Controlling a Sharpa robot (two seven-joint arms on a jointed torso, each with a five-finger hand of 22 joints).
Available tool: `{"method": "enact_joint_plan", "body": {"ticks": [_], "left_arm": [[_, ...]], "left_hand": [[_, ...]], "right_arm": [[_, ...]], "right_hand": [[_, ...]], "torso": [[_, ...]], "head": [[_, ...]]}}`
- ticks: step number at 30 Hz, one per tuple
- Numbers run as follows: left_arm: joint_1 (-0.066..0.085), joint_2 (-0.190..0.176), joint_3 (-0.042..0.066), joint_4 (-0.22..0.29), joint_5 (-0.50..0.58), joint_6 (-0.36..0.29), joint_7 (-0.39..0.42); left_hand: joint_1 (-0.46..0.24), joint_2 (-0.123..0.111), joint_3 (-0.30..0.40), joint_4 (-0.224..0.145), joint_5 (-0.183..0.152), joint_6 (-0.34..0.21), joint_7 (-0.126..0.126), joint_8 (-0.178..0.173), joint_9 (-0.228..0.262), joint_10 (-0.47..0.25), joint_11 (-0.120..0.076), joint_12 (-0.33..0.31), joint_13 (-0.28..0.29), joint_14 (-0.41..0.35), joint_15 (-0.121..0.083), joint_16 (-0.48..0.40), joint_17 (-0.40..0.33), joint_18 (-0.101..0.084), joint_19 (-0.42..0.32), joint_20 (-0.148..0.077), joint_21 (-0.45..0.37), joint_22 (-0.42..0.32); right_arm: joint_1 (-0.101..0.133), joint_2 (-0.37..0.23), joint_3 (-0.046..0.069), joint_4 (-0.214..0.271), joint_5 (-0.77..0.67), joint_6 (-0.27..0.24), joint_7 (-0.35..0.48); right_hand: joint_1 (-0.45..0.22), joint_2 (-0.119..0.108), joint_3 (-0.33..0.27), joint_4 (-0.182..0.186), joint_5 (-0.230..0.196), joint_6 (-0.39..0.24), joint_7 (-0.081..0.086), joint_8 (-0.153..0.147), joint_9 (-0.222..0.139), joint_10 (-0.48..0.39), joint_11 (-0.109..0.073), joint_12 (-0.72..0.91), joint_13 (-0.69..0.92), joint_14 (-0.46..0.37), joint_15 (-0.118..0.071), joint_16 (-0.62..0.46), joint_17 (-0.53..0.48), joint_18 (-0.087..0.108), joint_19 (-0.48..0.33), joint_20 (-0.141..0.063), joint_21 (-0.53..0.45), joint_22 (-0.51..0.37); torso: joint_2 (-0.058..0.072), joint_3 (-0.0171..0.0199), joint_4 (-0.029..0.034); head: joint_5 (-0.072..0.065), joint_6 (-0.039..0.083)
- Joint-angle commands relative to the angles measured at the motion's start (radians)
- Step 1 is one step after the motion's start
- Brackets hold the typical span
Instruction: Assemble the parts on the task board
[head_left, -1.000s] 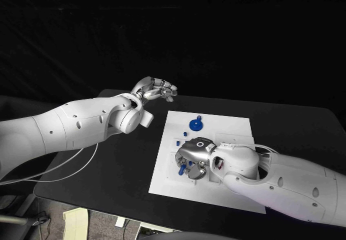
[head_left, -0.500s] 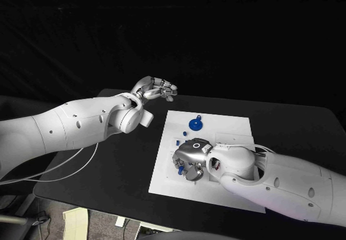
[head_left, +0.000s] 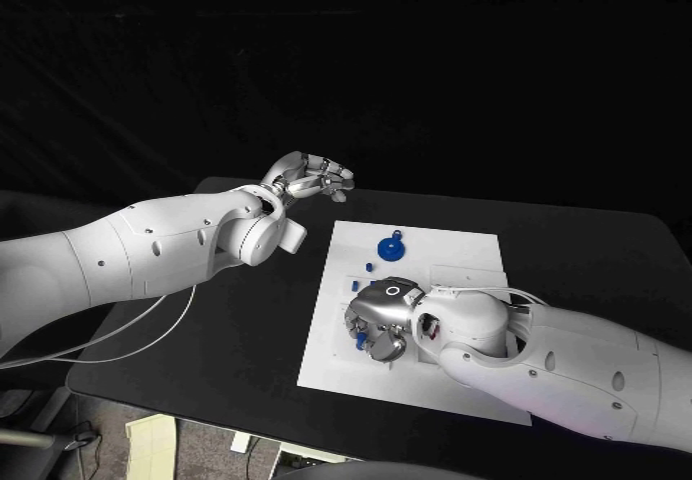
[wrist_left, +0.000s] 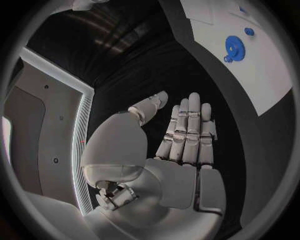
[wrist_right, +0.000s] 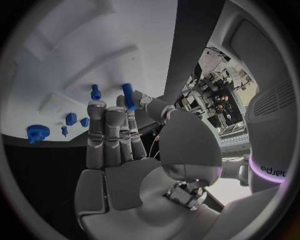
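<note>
The white task board (head_left: 450, 252) lies mid-table. My right hand (head_left: 382, 318) hovers low over its near-left part. In the right wrist view this hand (wrist_right: 115, 150) pinches a blue peg (wrist_right: 128, 96) between thumb and a fingertip, beside a second blue peg (wrist_right: 95, 92) standing in the board. A blue gear (head_left: 392, 247) lies on the far part of the board, with small blue pieces (head_left: 371, 267) close by. My left hand (head_left: 307, 178) is raised off the board's far-left corner; in its wrist view the left hand (wrist_left: 181, 145) is empty, fingers straight.
Black table (head_left: 231, 320) surrounds the board, with bare room on its left side. My right forearm (head_left: 577, 360) covers the board's near-right corner. The gear (wrist_left: 234, 47) and board edge (wrist_left: 265, 80) lie off to the side of the left hand.
My right hand has edged slightly toward the board's left side with the peg. The left arm has stayed where it was.
</note>
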Motion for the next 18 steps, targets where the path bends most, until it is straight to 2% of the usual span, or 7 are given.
{"method": "enact_joint_plan", "body": {"ticks": [1, 2, 4, 7, 11, 13, 18], "left_arm": [[0.002, 0.002, 0.001, 0.001, 0.005, 0.008, 0.007], [0.002, 0.002, 0.001, 0.000, 0.005, 0.008, 0.007], [0.002, 0.002, 0.001, 0.000, 0.005, 0.008, 0.007], [0.002, 0.002, 0.001, 0.000, 0.005, 0.008, 0.007], [0.002, 0.001, 0.001, 0.000, 0.005, 0.009, 0.005], [0.002, 0.001, 0.001, 0.000, 0.005, 0.012, 0.002], [0.002, 0.001, 0.001, -0.001, 0.005, 0.012, 0.001]], "left_hand": [[0.002, 0.009, -0.001, 0.002, 0.003, -0.009, -0.001, 0.003, -0.001, -0.009, 0.000, 0.004, -0.002, 0.006, 0.001, -0.003, 0.002, -0.003, 0.006, -0.002, -0.004, 0.001], [0.002, 0.009, -0.001, 0.002, 0.003, -0.009, -0.001, 0.003, -0.001, -0.009, 0.000, 0.004, -0.002, 0.006, 0.001, -0.003, 0.002, -0.003, 0.006, -0.002, -0.004, 0.001], [0.002, 0.009, -0.001, 0.002, 0.003, -0.009, -0.001, 0.003, -0.001, -0.009, 0.000, 0.004, -0.002, 0.006, 0.001, -0.004, 0.002, -0.003, 0.006, -0.002, -0.004, 0.002], [0.002, 0.009, -0.001, 0.002, 0.003, -0.010, -0.001, 0.003, -0.002, -0.009, 0.000, 0.004, -0.002, 0.006, 0.001, -0.004, 0.003, -0.003, 0.006, -0.002, -0.004, 0.002], [0.002, 0.009, -0.001, 0.002, 0.003, -0.010, -0.001, 0.003, -0.002, -0.009, 0.000, 0.004, -0.002, 0.006, 0.001, -0.004, 0.003, -0.003, 0.006, -0.002, -0.005, 0.002], [0.002, 0.009, -0.001, 0.002, 0.003, -0.010, -0.001, 0.003, -0.002, -0.009, 0.000, 0.003, -0.002, 0.007, 0.001, -0.004, 0.003, -0.003, 0.006, -0.002, -0.005, 0.002], [0.001, 0.009, -0.001, 0.002, 0.003, -0.010, -0.001, 0.003, -0.002, -0.009, 0.000, 0.003, -0.002, 0.007, 0.001, -0.005, 0.004, -0.003, 0.006, -0.002, -0.005, 0.002]], "right_arm": [[-0.007, -0.001, -0.006, -0.006, 0.029, 0.017, 0.016], [-0.007, -0.001, -0.006, -0.007, 0.036, 0.012, 0.020], [-0.007, 0.000, -0.006, -0.010, 0.046, 0.009, 0.026], [-0.007, -0.001, -0.007, -0.012, 0.060, -0.002, 0.032], [-0.007, -0.003, -0.007, -0.014, 0.071, -0.042, 0.032], [-0.007, -0.004, -0.007, -0.014, 0.079, -0.079, 0.036], [-0.007, -0.007, -0.007, -0.014, 0.080, -0.099, 0.028]], "right_hand": [[-0.009, 0.001, 0.002, -0.003, 0.006, 0.005, 0.003, 0.001, -0.001, 0.018, 0.007, -0.002, 0.001, -0.005, -0.002, 0.002, -0.002, 0.062, -0.002, -0.004, 0.003, 0.016], [-0.012, -0.001, 0.002, -0.004, 0.011, 0.003, 0.004, -0.001, -0.002, 0.016, 0.008, -0.004, 0.001, -0.006, -0.001, 0.002, -0.003, 0.062, -0.003, -0.004, 0.003, 0.016], [-0.037, -0.018, -0.022, -0.013, 0.066, -0.009, 0.010, -0.011, -0.005, 0.002, 0.013, -0.015, 0.001, -0.005, 0.005, 0.003, -0.004, 0.062, -0.002, -0.002, 0.005, 0.017], [-0.082, -0.041, -0.090, -0.025, 0.099, -0.028, 0.018, -0.022, -0.009, -0.016, 0.021, -0.026, -0.001, -0.006, 0.010, 0.005, -0.004, 0.062, -0.002, -0.001, 0.008, 0.019], [-0.108, -0.040, -0.183, -0.050, 0.100, -0.058, 0.030, -0.040, -0.015, -0.047, 0.031, -0.047, -0.004, -0.011, 0.021, 0.005, -0.007, 0.062, -0.008, -0.003, 0.006, 0.017], [-0.106, -0.042, -0.202, -0.052, 0.099, -0.082, 0.040, -0.053, -0.021, -0.072, 0.040, -0.063, -0.010, -0.012, 0.030, 0.007, -0.007, 0.062, -0.009, -0.005, 0.006, 0.017], [-0.092, -0.064, -0.218, -0.047, 0.110, -0.124, 0.059, -0.076, -0.031, -0.123, 0.059, -0.086, -0.024, -0.022, 0.049, 0.007, -0.010, 0.062, -0.019, -0.004, -0.001, 0.015]], "torso": [[0.000, -0.0001, 0.0000], [0.000, -0.0001, 0.0000], [0.000, 0.0001, -0.0004], [0.000, -0.0002, 0.0002], [0.000, -0.0001, -0.0002], [0.000, -0.0001, -0.0002], [0.000, 0.0003, 0.0000]], "head": [[0.001, -0.001], [0.001, -0.001], [0.002, -0.002], [0.003, -0.002], [0.004, -0.003], [0.004, -0.003], [0.004, -0.002]]}}
